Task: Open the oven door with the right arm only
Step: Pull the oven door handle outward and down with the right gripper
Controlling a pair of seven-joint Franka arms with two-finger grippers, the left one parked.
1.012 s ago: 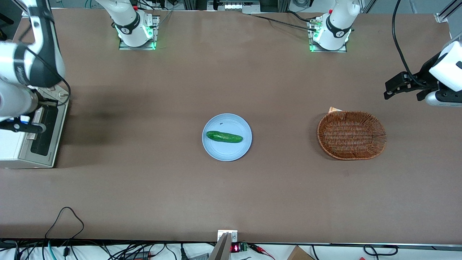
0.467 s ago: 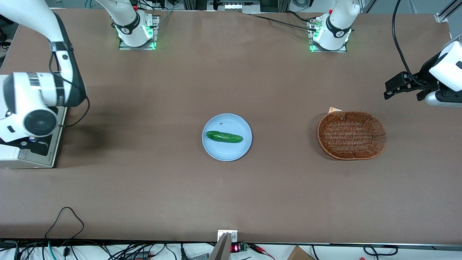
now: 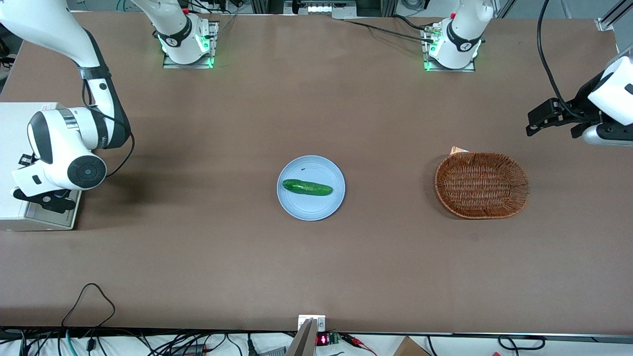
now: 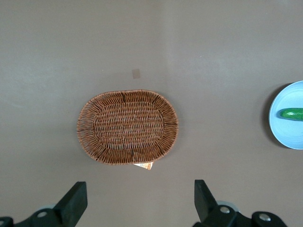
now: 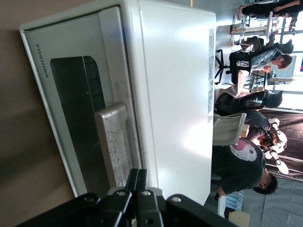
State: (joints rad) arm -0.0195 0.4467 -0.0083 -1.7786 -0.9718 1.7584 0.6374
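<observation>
One gripper [image 5: 137, 177], fingers pressed together, hovering just above the handle [image 5: 113, 142] on the closed oven door [image 5: 71, 99], holding nothing.

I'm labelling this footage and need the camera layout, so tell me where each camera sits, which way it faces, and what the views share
Front view: high above the table edge, facing down on table, plate, basket; the right arm hides the gripper over the oven door.
Left wrist view: on the parked arm, looking down at the basket; black finger tips show.
Right wrist view: on the working arm, facing the oven door; the gripper, shut, sits by the handle.
Shared: basket, plate and cucumber in front and left wrist; oven in front and right wrist.
</observation>
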